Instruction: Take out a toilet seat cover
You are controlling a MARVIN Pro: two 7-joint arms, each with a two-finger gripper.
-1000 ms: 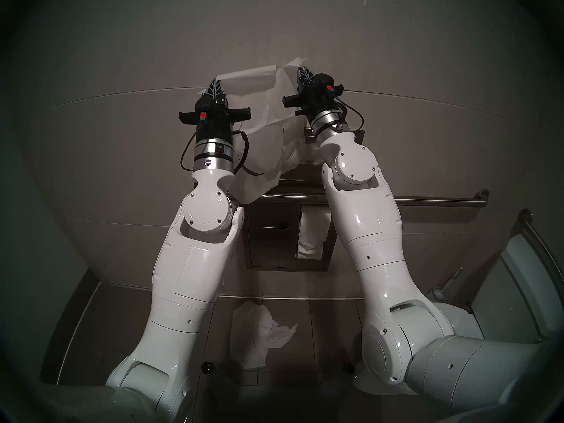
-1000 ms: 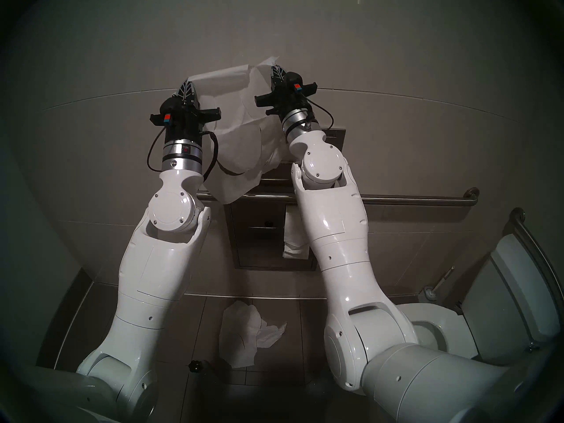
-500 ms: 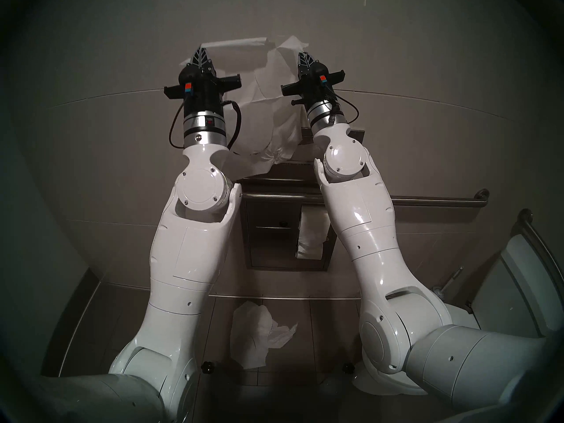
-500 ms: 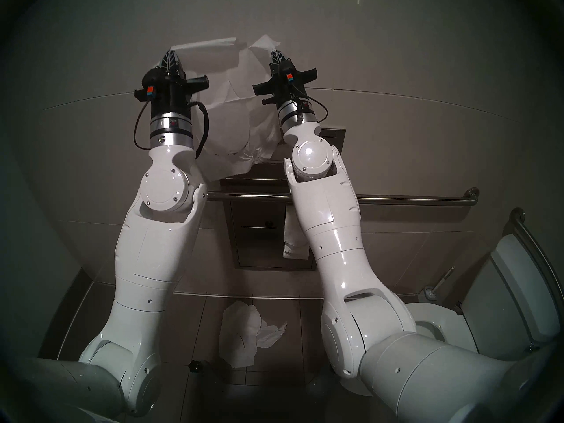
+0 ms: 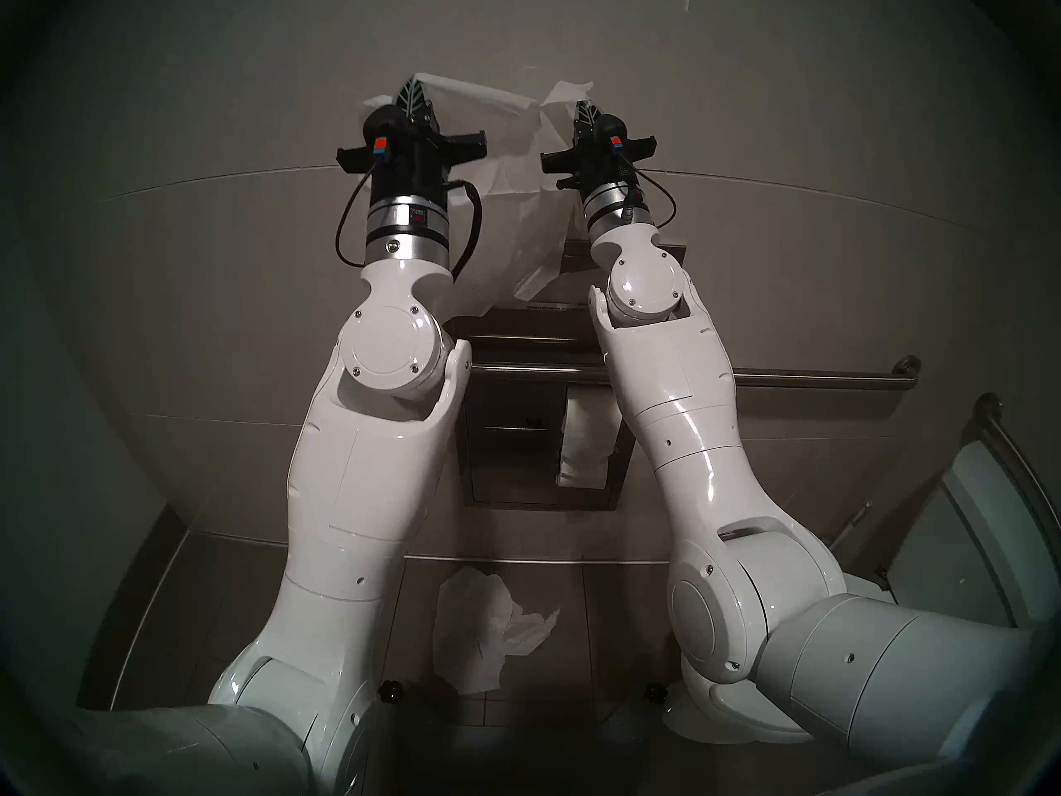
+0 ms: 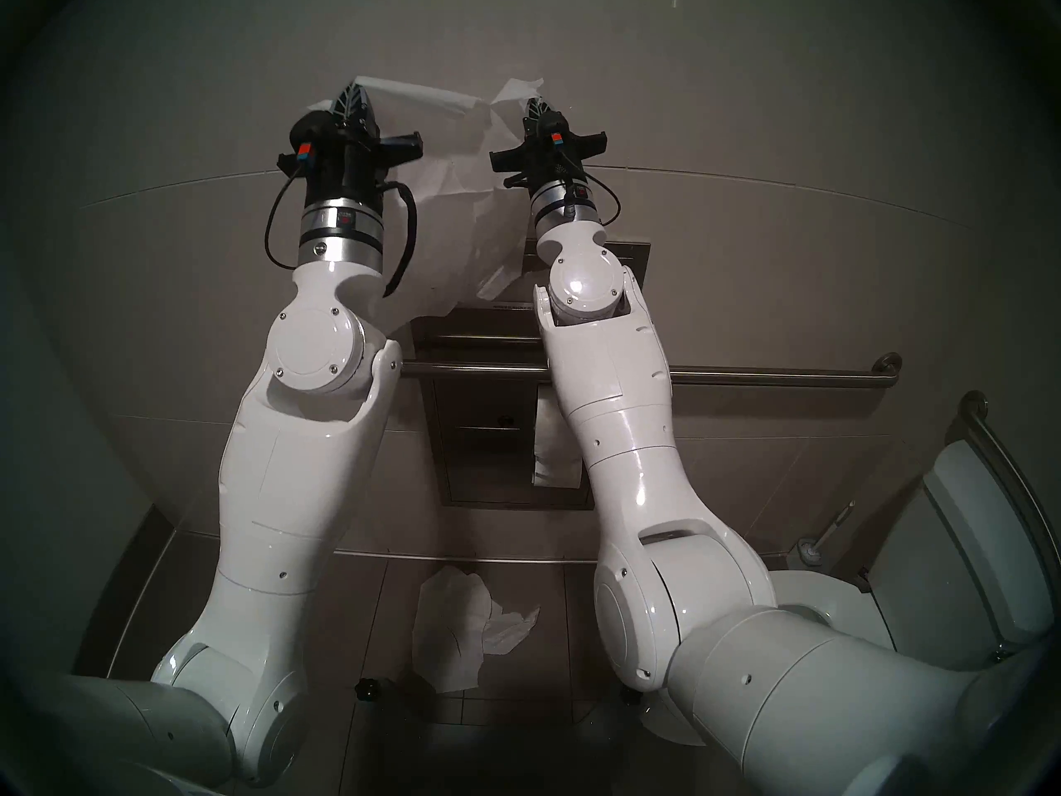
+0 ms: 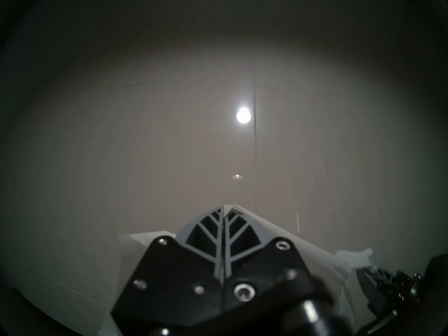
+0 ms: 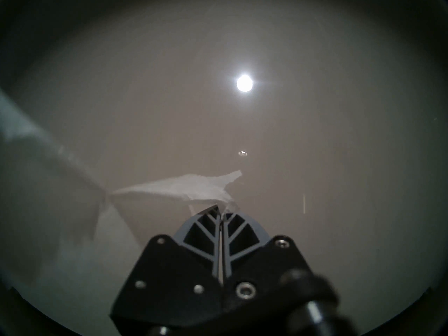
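Observation:
The toilet seat cover (image 5: 505,146), a thin creased white sheet, hangs against the wall between my two raised grippers. My left gripper (image 5: 414,80) is shut on its upper left edge and my right gripper (image 5: 583,104) is shut on its upper right corner. The sheet's lower edge (image 5: 528,289) hangs in front of the upper part of the steel wall dispenser (image 5: 539,329). The head right view shows the cover (image 6: 453,146), the left gripper (image 6: 355,88) and the right gripper (image 6: 534,101). The left wrist view shows the left gripper (image 7: 223,207) pinching paper (image 7: 291,241). The right wrist view shows the right gripper (image 8: 220,208) pinching a torn corner (image 8: 189,190).
A toilet-paper roll (image 5: 585,433) sits in the dispenser's lower recess. A steel grab bar (image 5: 832,378) crosses the wall behind my forearms. A crumpled white sheet (image 5: 482,628) lies on the floor. The toilet (image 6: 804,599) and its tank (image 5: 976,519) stand at the right.
Both grippers have risen, lifting the sheet. Its lower edge has come up from the grab bar to in front of the dispenser's upper part. The left gripper has also shifted right, towards the right gripper.

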